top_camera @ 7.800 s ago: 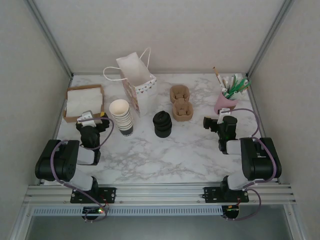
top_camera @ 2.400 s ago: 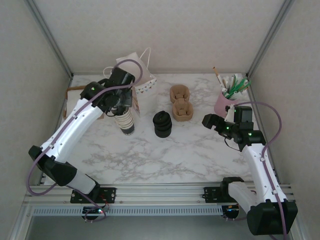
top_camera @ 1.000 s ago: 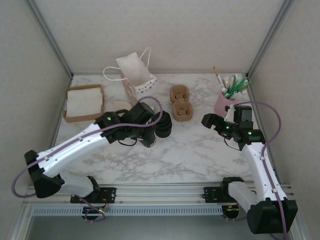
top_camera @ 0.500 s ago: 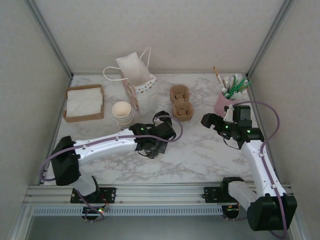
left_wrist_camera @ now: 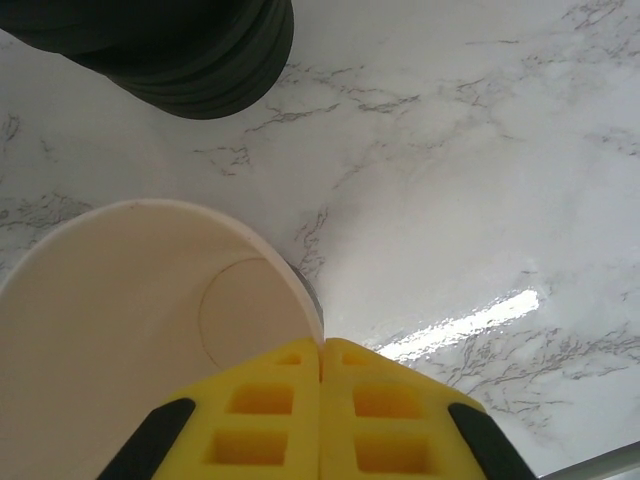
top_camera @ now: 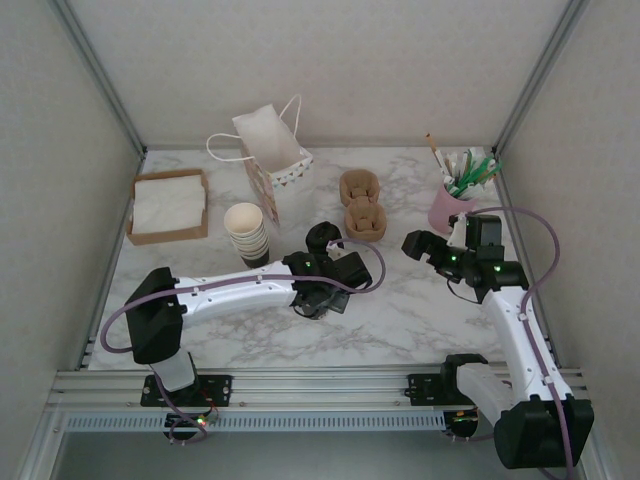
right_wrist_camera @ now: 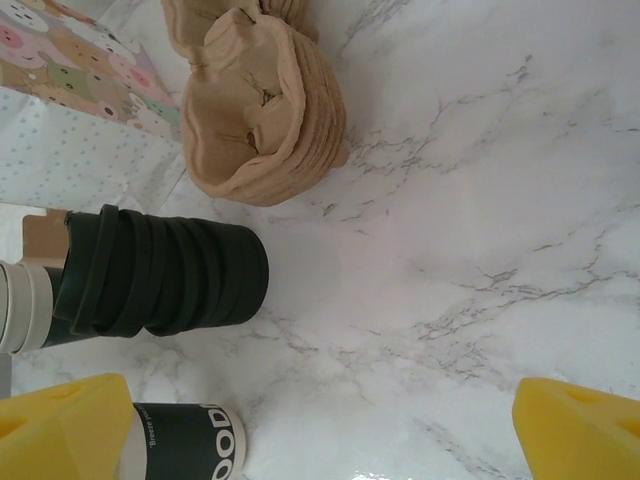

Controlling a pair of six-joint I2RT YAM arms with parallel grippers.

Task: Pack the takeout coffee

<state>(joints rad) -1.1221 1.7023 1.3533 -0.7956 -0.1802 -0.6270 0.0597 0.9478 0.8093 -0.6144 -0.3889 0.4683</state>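
The paper cup (left_wrist_camera: 130, 330) sits lidless just on the near side of the stack of black lids (left_wrist_camera: 170, 50), seemingly down on the bench (left_wrist_camera: 480, 180). The left hand (left_wrist_camera: 321, 352) is pinched on its rim. The right hand (right_wrist_camera: 320, 425), right of that stack, is spread wide and empty. By my reading, capping the cup and bagging it in the paper bag (top_camera: 275, 160) beyond the stack are both left.

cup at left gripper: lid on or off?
Off. Left wrist view looks into the cup: open rim, bare bottom, empty; lid stack stands apart.
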